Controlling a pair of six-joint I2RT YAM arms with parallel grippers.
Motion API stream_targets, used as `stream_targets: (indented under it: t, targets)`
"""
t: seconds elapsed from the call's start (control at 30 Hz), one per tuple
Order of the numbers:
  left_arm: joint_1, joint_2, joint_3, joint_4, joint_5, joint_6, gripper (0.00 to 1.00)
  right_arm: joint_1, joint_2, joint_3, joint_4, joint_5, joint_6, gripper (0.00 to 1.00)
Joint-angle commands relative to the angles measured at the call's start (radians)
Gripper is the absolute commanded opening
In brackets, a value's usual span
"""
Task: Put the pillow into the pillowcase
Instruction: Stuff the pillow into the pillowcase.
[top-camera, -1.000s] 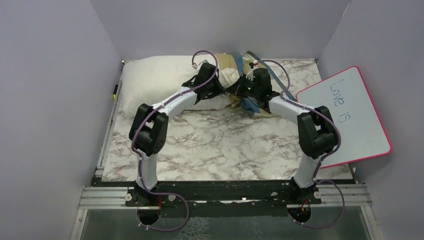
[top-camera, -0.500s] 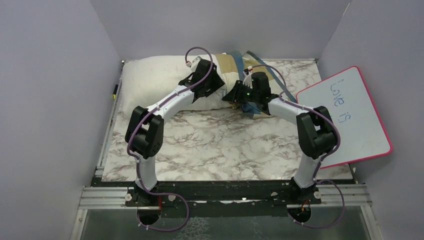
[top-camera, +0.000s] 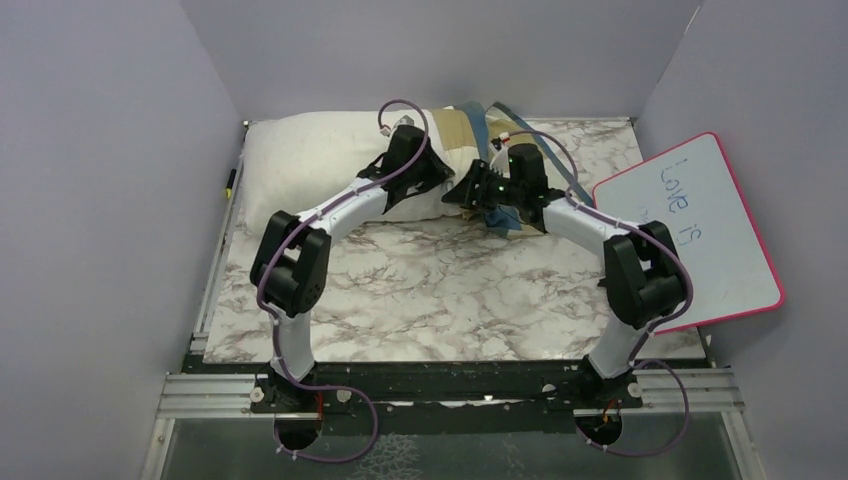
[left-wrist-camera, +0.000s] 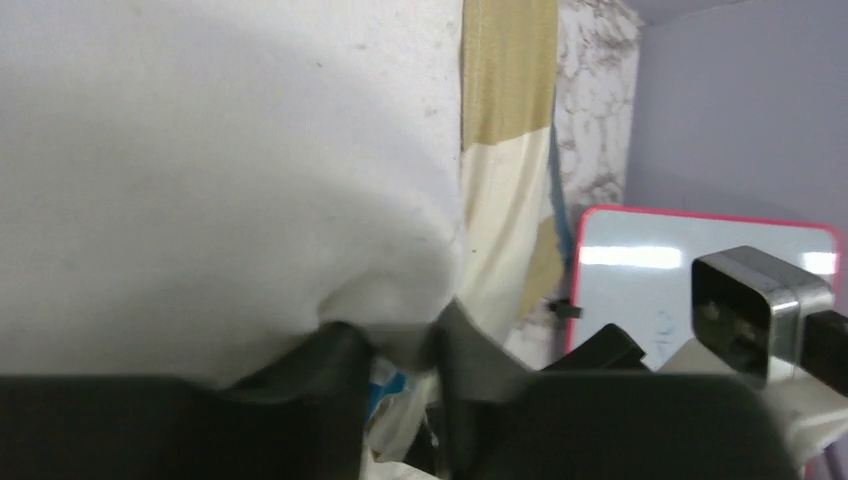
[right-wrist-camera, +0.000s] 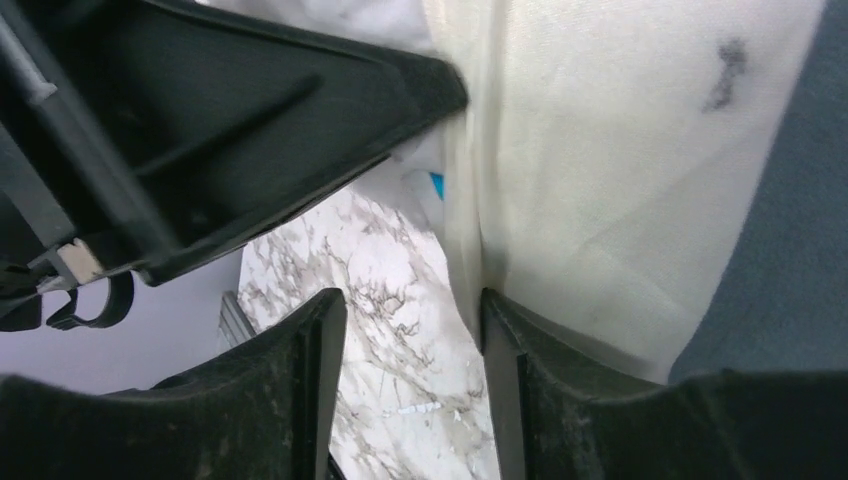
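The off-white pillow (top-camera: 300, 160) lies at the back left of the marble table (top-camera: 420, 290). Its right end goes into the blue, tan and cream pillowcase (top-camera: 470, 128). In the left wrist view the pillow (left-wrist-camera: 200, 150) fills the frame, with the tan and cream pillowcase (left-wrist-camera: 505, 100) beside it. My left gripper (left-wrist-camera: 400, 338) is shut on a bulge of the pillow's lower edge. My right gripper (right-wrist-camera: 412, 305) stands open over bare marble. Its right finger (right-wrist-camera: 500, 320) touches the cream edge of the pillowcase (right-wrist-camera: 620, 150). In the top view both grippers (top-camera: 425, 178) (top-camera: 468, 192) meet at the pillowcase's mouth.
A pink-rimmed whiteboard (top-camera: 700, 230) leans at the right edge of the table. A yellow and black pen (top-camera: 230, 182) lies along the left edge. Purple walls close in the left, back and right sides. The black body of the left gripper (right-wrist-camera: 230, 110) hangs close above my right fingers.
My right gripper has opened and let go of the pillowcase, which has dropped from a raised bunch to lie flatter. My left gripper has shifted slightly toward the back on the pillow.
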Motion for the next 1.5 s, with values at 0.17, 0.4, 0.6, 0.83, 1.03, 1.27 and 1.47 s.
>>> stream_targets:
  t: [0.17, 0.4, 0.6, 0.83, 1.03, 1.27, 1.47]
  targets:
    - [0.0, 0.059, 0.175, 0.11, 0.014, 0.106, 0.0, 0.007, -0.283, 0.039, -0.381, 0.153, -0.049, 0.72]
    - [0.004, 0.146, 0.359, 0.079, -0.02, 0.131, 0.0, 0.015, -0.432, -0.191, -0.236, 0.296, 0.144, 0.74]
    - [0.005, 0.174, 0.401, 0.088, -0.039, 0.11, 0.0, 0.104, -0.309, -0.146, -0.108, 0.476, 0.291, 0.97]
    - [0.005, 0.177, 0.435, 0.062, -0.066, 0.115, 0.0, 0.168, -0.098, -0.1, 0.035, 0.684, 0.452, 0.94]
    - [0.005, 0.171, 0.429, 0.054, -0.094, 0.13, 0.0, 0.178, -0.008, -0.09, 0.043, 0.904, 0.435, 0.75]
    - [0.005, 0.193, 0.454, 0.059, -0.094, 0.126, 0.0, 0.176, 0.031, -0.179, 0.234, 0.977, 0.343, 0.6]
    - [0.005, 0.212, 0.504, 0.046, -0.119, 0.147, 0.0, 0.176, 0.176, -0.111, 0.409, 1.005, 0.28, 0.6]
